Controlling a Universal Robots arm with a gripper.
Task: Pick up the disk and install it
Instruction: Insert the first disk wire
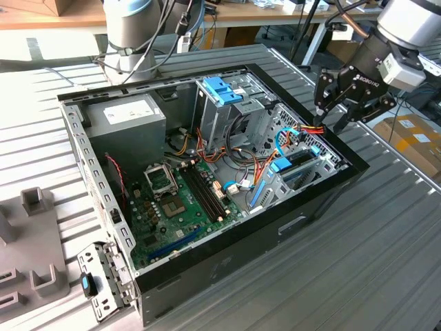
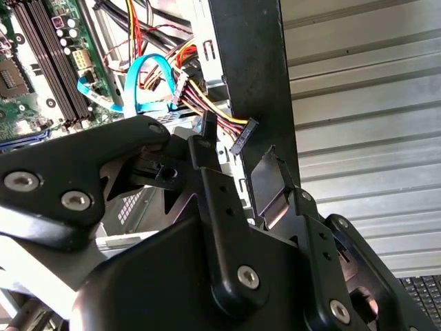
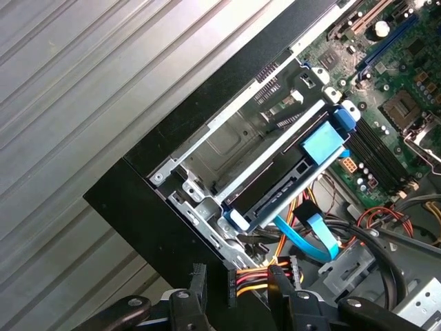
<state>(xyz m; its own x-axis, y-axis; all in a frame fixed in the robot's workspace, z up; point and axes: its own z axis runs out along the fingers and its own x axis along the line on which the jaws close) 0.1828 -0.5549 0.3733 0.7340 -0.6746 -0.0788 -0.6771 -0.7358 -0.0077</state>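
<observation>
We see an open computer case (image 1: 207, 262) lying on a ribbed metal surface (image 1: 386, 227). The gripper (image 1: 337, 117) hangs just above the case's far rim, on the exterior view's right. Its black fingers (image 3: 196, 286) are spread apart and hold nothing. In both wrist views they sit just above a bunch of red, yellow and black wires (image 2: 207, 110) with a black plug (image 2: 242, 134) at the end.

The disk (image 3: 275, 189) is inside the case, in the metal drive cage (image 3: 227, 141) by the rim below the gripper. A blue plastic rail with a wide blue tab (image 3: 324, 141) runs along it. We think the dark flat slab under that rail is the disk, but most of it is hidden. A light blue flat cable (image 3: 310, 238) curls near the cage.

Deeper in the case lie the green board (image 1: 179, 200) and the grey power box (image 1: 127, 121).
</observation>
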